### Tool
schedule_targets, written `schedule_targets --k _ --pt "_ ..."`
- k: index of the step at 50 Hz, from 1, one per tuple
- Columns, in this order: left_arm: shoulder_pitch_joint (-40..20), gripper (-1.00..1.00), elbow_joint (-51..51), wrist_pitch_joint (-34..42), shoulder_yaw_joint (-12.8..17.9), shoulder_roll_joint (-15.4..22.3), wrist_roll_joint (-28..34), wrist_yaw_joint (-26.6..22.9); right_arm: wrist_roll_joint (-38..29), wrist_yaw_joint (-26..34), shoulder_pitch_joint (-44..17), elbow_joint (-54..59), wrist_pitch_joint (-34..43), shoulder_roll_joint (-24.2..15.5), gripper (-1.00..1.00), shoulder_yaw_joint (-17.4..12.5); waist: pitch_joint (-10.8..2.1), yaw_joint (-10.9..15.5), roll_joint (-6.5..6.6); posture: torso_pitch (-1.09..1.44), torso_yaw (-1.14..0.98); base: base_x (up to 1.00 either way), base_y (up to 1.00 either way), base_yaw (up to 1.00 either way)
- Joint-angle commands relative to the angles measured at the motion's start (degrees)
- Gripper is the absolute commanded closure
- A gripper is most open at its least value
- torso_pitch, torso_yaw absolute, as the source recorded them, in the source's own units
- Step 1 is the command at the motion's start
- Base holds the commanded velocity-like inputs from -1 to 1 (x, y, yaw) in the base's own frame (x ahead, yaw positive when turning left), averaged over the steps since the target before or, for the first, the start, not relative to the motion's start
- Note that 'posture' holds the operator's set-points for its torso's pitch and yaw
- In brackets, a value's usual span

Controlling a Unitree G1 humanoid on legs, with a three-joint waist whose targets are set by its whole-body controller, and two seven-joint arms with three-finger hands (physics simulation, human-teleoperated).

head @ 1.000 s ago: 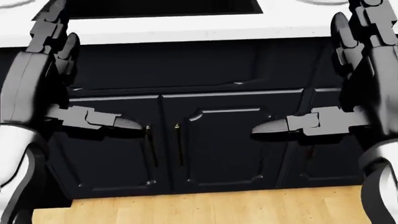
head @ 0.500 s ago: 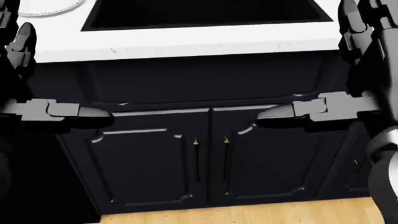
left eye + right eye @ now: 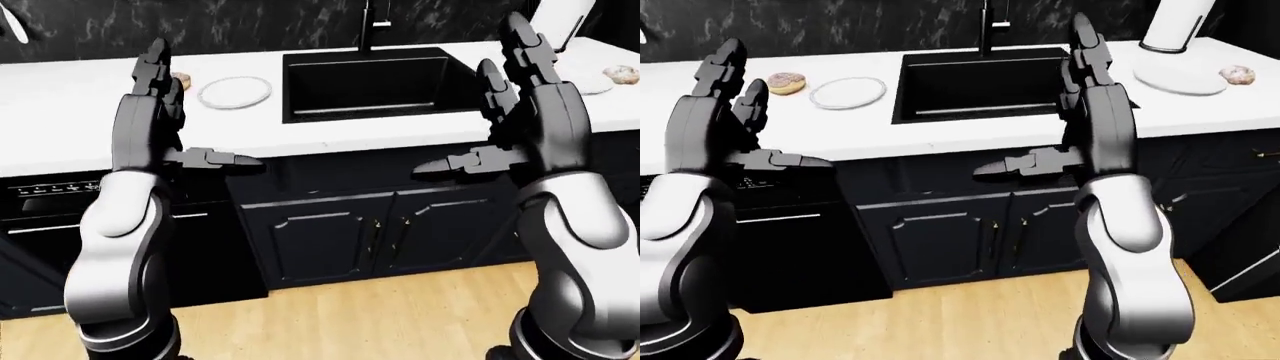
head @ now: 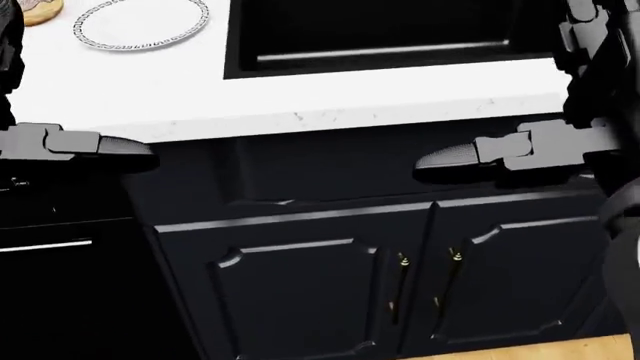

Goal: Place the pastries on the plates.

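Both hands are raised with fingers spread, holding nothing. A pastry [image 3: 787, 82] and plate [image 3: 847, 93] lie on the worktop [image 3: 940, 131] beyond the left hand [image 3: 735, 112]; another pastry [image 3: 1238, 74] sits far right of the right hand [image 3: 1080, 97].

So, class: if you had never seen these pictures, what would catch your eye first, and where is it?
Two big robot arms rise at either side of the eye views, the left hand and right hand both empty with fingers spread. Between them, a black sink is sunk in the white counter. To its left, a pastry lies beside a plate.
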Motion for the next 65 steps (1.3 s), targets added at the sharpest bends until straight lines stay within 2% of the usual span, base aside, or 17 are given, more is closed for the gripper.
schedule_targets --k 1,7,10,12,23,31,37,39,42,46,49,51,52,55,60,61,65 --pt "-1.88 -1.0 -1.63 -1.73 0.98 0.96 0.42 0.48 -0.02 -0.13 -2.36 -1.48 -1.77 -0.47 -1.0 0.13 -2.03 0.27 -0.94 0.0 0.0 0.23 0.57 0.0" --pt "-2.49 -1.0 -1.84 -1.11 0.68 1.24 0.88 0.25 0.1 -0.3 -2.41 -1.46 -1.67 -0.56 -1.0 -0.1 -1.58 -0.67 1.92 0.0 0.0 0.23 0.57 0.0" --pt "-2.43 -1.0 -1.86 -1.16 0.86 1.54 1.3 -0.11 0.36 -0.45 -2.19 -1.64 -1.51 -0.58 -1.0 -0.37 -4.77 -0.5 9.18 0.0 0.0 0.23 0.51 0.0" --pt "-2.18 -1.0 -2.11 -1.19 0.93 1.54 1.44 -0.26 0.54 -0.57 -1.95 -1.83 -1.48 -0.44 -1.0 -0.37 -1.13 0.16 6.89 0.0 0.0 0.2 0.48 0.0" --pt "-0.83 -1.0 -2.37 -2.17 1.16 1.51 2.38 -0.91 0.22 -0.67 -1.54 -1.87 -1.56 0.08 -1.0 0.2 -1.7 0.69 1.64 0.0 0.0 0.18 0.43 0.0" --pt "-0.61 -1.0 -1.88 -2.97 0.23 0.56 3.7 -1.46 0.4 -0.66 -1.56 -2.48 -0.91 -0.17 -1.0 -0.06 -2.44 0.67 4.25 0.0 0.0 0.1 0.07 0.0" --pt "-0.59 -1.0 -2.37 -2.59 0.48 0.19 3.87 -1.6 0.45 -0.58 -1.5 -2.74 -0.78 -0.29 -1.0 -0.13 -2.42 0.6 2.38 0.0 0.0 0.09 0.05 0.0" --pt "-0.83 -1.0 -2.43 -2.39 0.54 0.29 3.81 -1.59 0.41 -0.59 -1.6 -2.78 -0.67 -0.33 -1.0 -0.06 -2.12 0.45 3.66 0.0 0.0 0.09 0.05 0.0" --pt "-1.51 -1.0 -2.42 -1.92 0.73 0.71 3.72 -1.6 0.19 -0.71 -2.26 -2.38 -0.6 -0.51 -1.0 -0.1 -1.51 0.23 0.68 0.0 0.0 0.07 0.05 0.0" --pt "-1.81 -1.0 -2.6 -1.54 0.53 0.84 3.71 -1.55 1.2 -1.36 -2.96 -2.36 -0.11 -0.17 -1.0 -0.56 -0.68 -0.14 0.12 0.0 0.0 0.0 0.01 0.0" --pt "-2.09 -1.0 -2.82 -1.12 0.68 1.07 3.69 -1.62 1.28 -1.63 -3.0 -2.25 0.06 -0.69 -1.0 -0.58 -0.19 -0.7 1.64 0.0 0.0 0.0 0.0 0.0" --pt "-2.03 -1.0 -2.87 -1.17 0.67 1.04 3.67 -1.6 1.35 -1.74 -2.81 -2.26 -0.12 -0.7 -1.0 -0.32 -1.83 -0.7 5.28 0.0 0.0 0.0 0.0 0.0" --pt "-1.88 -1.0 -2.9 -1.22 0.62 1.11 3.76 -1.67 1.59 -1.81 -2.64 -2.38 -0.05 -0.52 -1.0 -0.63 -0.93 -0.3 2.76 0.0 0.0 0.0 0.0 0.0" --pt "-1.61 -1.0 -3.36 -1.02 0.99 1.21 3.62 -1.75 1.73 -1.82 -2.37 -2.84 -0.24 -0.82 -1.0 -0.63 -2.77 0.66 2.02 0.0 0.0 0.0 0.0 0.07" --pt "-0.97 -1.0 -3.57 -1.38 1.2 1.22 3.53 -1.74 1.75 -2.13 -2.46 -2.81 -0.26 -0.67 -1.0 -0.33 -1.84 0.62 -1.54 0.0 0.0 0.0 0.0 0.34" --pt "-0.88 -1.0 -3.37 -1.63 1.18 1.13 3.53 -1.69 1.76 -2.15 -2.41 -2.89 -0.23 -0.6 -1.0 -0.3 -2.07 0.65 0.03 0.0 0.0 0.0 0.0 0.38" --pt "-0.43 -1.0 -3.67 -1.75 1.31 1.15 3.49 -1.8 2.05 -2.09 -2.59 -3.11 0.07 -0.49 -1.0 -0.44 -2.91 1.39 -0.71 0.0 0.0 0.0 0.0 0.42"
